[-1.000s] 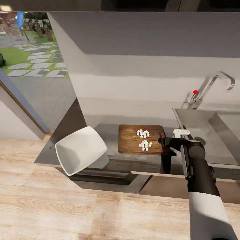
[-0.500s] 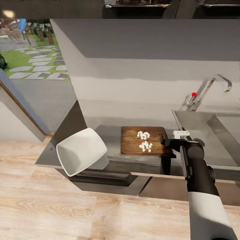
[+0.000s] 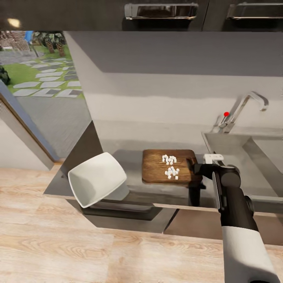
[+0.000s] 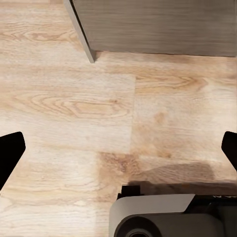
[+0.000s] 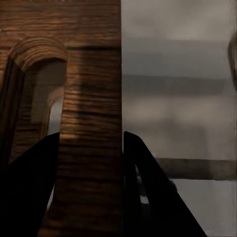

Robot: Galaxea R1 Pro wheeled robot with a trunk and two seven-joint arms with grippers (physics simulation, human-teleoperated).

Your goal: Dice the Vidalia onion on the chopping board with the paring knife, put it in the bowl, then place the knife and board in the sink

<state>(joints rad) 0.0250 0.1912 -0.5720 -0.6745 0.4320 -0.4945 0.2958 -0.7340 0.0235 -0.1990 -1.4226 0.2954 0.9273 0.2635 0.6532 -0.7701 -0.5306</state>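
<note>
With the onion already diced, head view: dark brown wooden chopping board (image 3: 169, 166) is held just above the long matte grey countertop (image 3: 133, 188), small white onion cubes (image 3: 170, 165) heaped on it. Glossy white squarish bowl (image 3: 97, 179) sits at 9 o'clock from the board, well apart, tilted, overhanging the front edge. Grey rectangular sink (image 3: 251, 161) with chrome tap (image 3: 243, 110) lies at 3 o'clock. Right gripper (image 3: 195, 167) is at the board's handle end.

Left wrist view: left gripper (image 4: 118, 148) fingers spread wide, holding nothing, over light wood floor (image 4: 74, 98).

Right wrist view: right gripper fingers clamped on the board's end strip beside the slot hole (image 5: 37, 98).

Step, as I read it: moving dice to the bowl by carrying the board. Next: keep level, swing toward 9 o'clock, tip over the bowl. Risk: cubes sliding early. Knife can't be made out.
</note>
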